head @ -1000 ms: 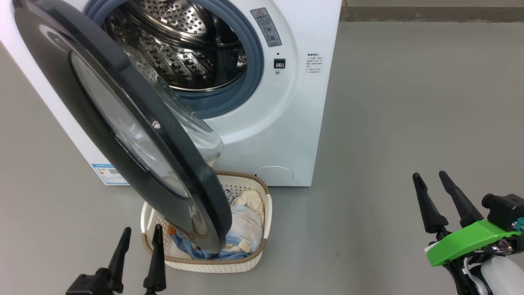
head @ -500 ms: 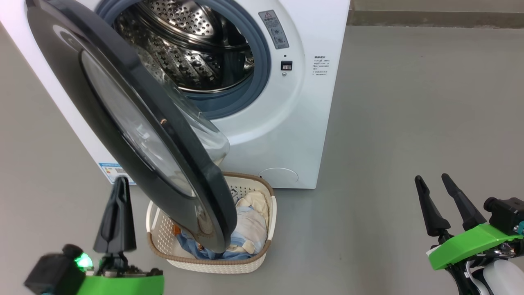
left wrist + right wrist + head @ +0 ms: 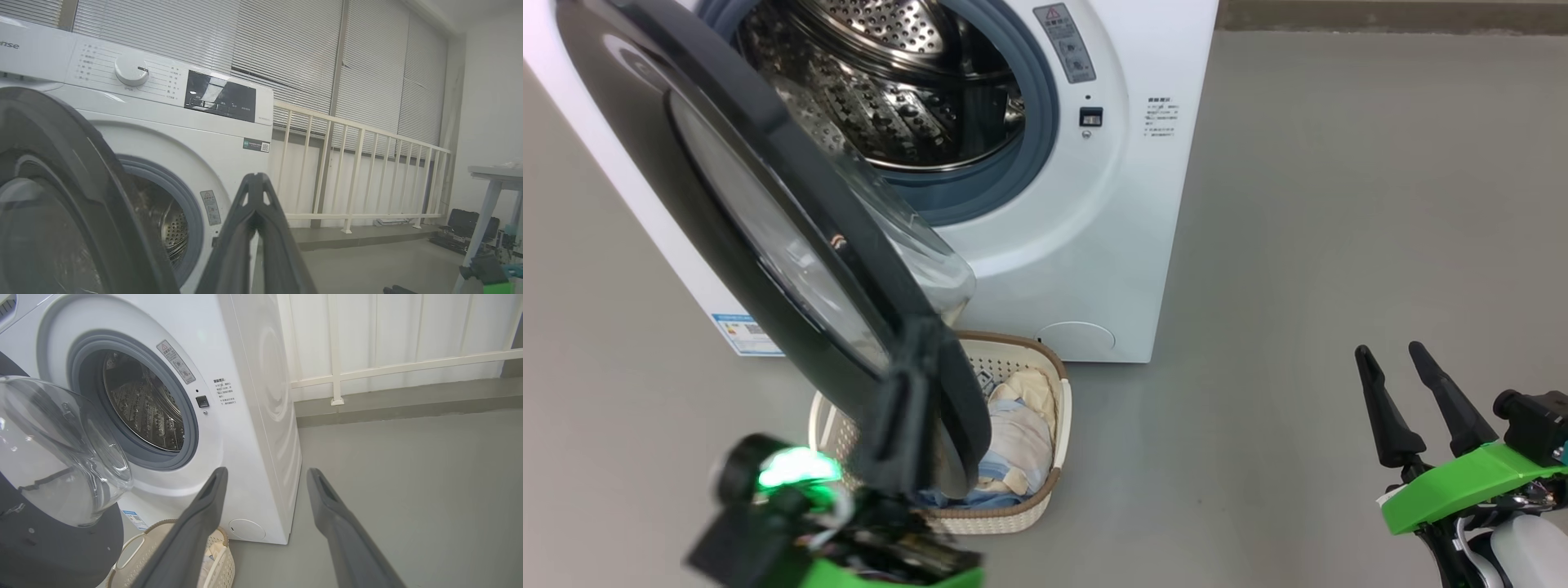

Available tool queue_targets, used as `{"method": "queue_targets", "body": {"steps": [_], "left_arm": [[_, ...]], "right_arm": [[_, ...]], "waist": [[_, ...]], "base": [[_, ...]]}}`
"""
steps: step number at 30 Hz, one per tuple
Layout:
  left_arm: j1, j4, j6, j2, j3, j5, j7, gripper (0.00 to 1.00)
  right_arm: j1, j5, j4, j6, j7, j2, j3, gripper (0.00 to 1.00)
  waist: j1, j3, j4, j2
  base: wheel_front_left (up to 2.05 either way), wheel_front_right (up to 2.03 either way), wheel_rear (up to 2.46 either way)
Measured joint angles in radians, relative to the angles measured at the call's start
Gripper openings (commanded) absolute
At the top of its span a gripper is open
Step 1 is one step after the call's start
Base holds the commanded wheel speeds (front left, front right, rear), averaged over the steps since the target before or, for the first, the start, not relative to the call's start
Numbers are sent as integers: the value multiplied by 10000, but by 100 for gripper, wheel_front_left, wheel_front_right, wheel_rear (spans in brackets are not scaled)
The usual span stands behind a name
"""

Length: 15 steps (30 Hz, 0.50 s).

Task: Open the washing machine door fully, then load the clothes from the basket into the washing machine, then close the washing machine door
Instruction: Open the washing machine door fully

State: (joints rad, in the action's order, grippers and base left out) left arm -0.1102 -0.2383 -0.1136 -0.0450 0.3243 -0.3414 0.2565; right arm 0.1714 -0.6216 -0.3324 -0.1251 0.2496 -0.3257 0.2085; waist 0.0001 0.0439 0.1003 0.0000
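washing machine door (image 3: 768,237): stands partway out from the front of the washing machine (image 3: 1094,245); its lower edge hangs over the basket (image 3: 1058,392) and hides part of it.
basket: on the floor (image 3: 1298,204), just before the washing machine, below the opening.
clothes (image 3: 1021,441): piled in the basket, cream cloth on top, light blue beneath; the drum (image 3: 907,98) looks empty.
left gripper (image 3: 254,188): fingers pressed together on nothing, raised close to the door's lower rim in front of the washing machine; blur hides whether it touches.
right gripper (image 3: 1387,353): fingers apart, empty, well off to the washing machine's right over the floor.
step in hand: probably swinging the door fully open.
door handling: rigid and weighty, turning only on its hinge; the black ring (image 3: 613,131) looks slick and the glass bowl (image 3: 61,449) breakable, so push at the free rim.
clothes handling: light, limp, sure to drape; pinch a raised fold on top once the door clears the basket.
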Motion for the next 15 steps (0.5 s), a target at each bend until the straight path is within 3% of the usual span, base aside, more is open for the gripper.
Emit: {"method": "queue_targets", "body": {"steps": [7,15], "left_arm": [[-425,995,288,0,1373,-345,-2,0],[-909,2395,717,-6,1985,-817,-2,0]], "right_arm": [[6,73,-10,0,0,10,36,100],[12,159,-8,0,0,29,33,100]], "waist": [[0,84,-194,0],[0,171,-292,0]], "base": [[0,0,0],[0,0,0]]}}
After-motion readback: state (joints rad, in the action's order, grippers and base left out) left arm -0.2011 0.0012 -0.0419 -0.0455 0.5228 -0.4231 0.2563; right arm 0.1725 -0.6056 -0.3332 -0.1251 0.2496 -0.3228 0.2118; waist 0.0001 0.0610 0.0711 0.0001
